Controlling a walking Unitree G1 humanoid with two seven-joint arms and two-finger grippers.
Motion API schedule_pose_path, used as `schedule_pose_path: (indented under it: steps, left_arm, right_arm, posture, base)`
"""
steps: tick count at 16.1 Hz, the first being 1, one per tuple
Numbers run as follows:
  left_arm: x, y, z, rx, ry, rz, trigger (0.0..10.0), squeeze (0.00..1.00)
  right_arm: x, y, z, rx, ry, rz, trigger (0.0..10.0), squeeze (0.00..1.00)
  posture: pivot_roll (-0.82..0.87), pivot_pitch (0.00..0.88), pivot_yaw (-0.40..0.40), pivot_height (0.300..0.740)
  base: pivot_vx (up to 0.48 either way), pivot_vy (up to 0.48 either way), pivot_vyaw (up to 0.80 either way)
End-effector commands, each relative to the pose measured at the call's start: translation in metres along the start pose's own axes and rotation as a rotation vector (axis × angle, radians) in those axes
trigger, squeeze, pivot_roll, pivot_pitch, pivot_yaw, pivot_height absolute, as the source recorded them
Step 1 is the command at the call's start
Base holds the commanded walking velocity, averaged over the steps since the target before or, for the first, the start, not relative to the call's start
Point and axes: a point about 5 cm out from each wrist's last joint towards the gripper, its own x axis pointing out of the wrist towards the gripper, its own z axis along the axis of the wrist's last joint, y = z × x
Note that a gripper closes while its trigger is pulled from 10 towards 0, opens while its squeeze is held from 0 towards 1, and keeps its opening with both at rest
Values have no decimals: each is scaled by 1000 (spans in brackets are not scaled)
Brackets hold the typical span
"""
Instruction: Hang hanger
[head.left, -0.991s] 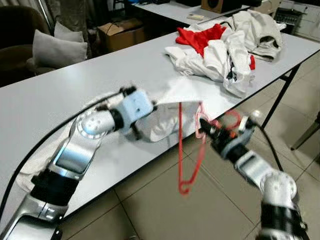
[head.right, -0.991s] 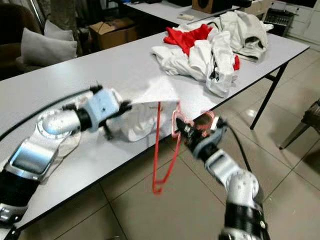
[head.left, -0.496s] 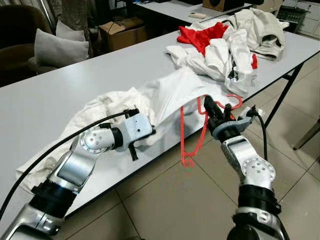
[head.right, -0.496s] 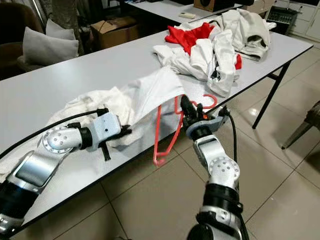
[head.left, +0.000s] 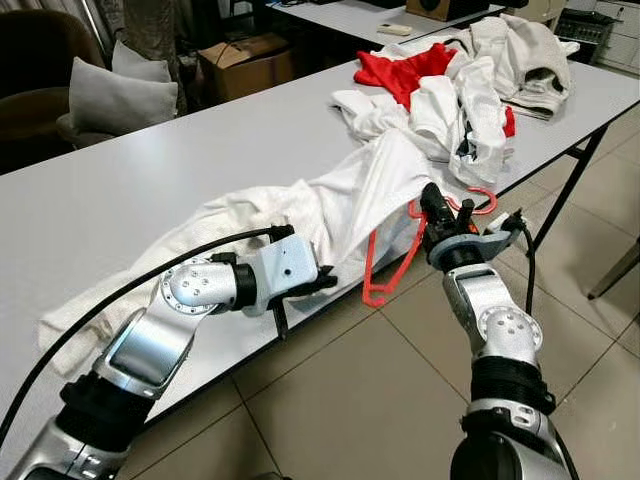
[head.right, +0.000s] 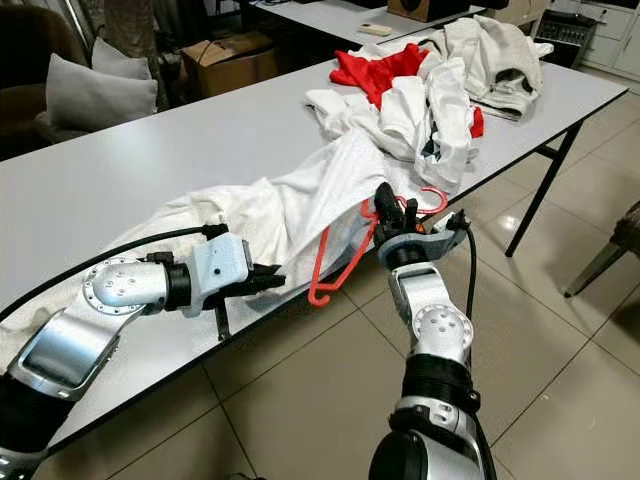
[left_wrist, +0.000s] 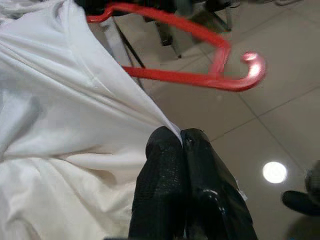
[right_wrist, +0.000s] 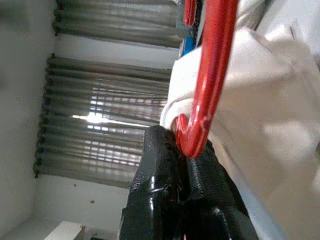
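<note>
Hanger (head.left: 392, 262): glossy red plastic, smooth. White garment (head.left: 330, 195): soft matt cloth, creased. Table (head.left: 150, 170): smooth matt grey top. Floor (head.left: 330, 400): glossy tiles with glare. Left gripper (left_wrist: 181, 145) fingers (left_wrist: 162, 175): black, finely textured rubber. Arms: brushed silver metal. Clothes pile (head.left: 450, 90) at 1 o'clock: cloth.

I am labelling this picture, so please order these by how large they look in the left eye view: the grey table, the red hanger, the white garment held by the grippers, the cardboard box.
1. grey table
2. white garment
3. red hanger and cardboard box: they look similar, and the box stands farther away, so I leave them unranked.
</note>
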Motion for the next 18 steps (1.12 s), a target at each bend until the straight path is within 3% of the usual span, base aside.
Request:
schedule_pose_path:
  steps: [1,6,11,12,14,16,18]
  left_arm:
    - [-2,-7,2,-13,-2,-54,0,0]
    - [4,-15,16,-70,-76,-113,0,0]
    - [11,-5,37,-98,-172,-64,0,0]
    - [11,3,47,-95,-212,-26,0,0]
    - [13,13,51,-90,-213,33,0,0]
    - [14,22,51,-82,-199,98,0,0]
    - [14,36,60,-110,-252,182,0,0]
  right_arm:
    - [11,14,-3,34,-30,34,10000,0]
    - [28,13,-6,19,-71,-29,10000,0]
    - [37,10,-22,-133,11,-94,10000,0]
    - [38,13,-29,-206,51,-84,10000,0]
    - [38,15,-33,-255,83,-66,10000,0]
    - [35,18,-34,-264,97,-39,10000,0]
    - [27,23,-33,-273,110,8,10000,0]
  posture:
    - [-126,0,78,740]
    - [-128,0,78,740]
    - [-130,0,78,740]
    - [-133,0,80,740]
    - [-133,0,81,740]
    - [-136,0,84,740]
    - [-144,0,93,740]
  base:
    - [0,0,0]
    - [0,0,0]
    - [0,0,0]
    - [0,0,0]
    - [0,0,0]
    - [0,0,0]
    - [0,0,0]
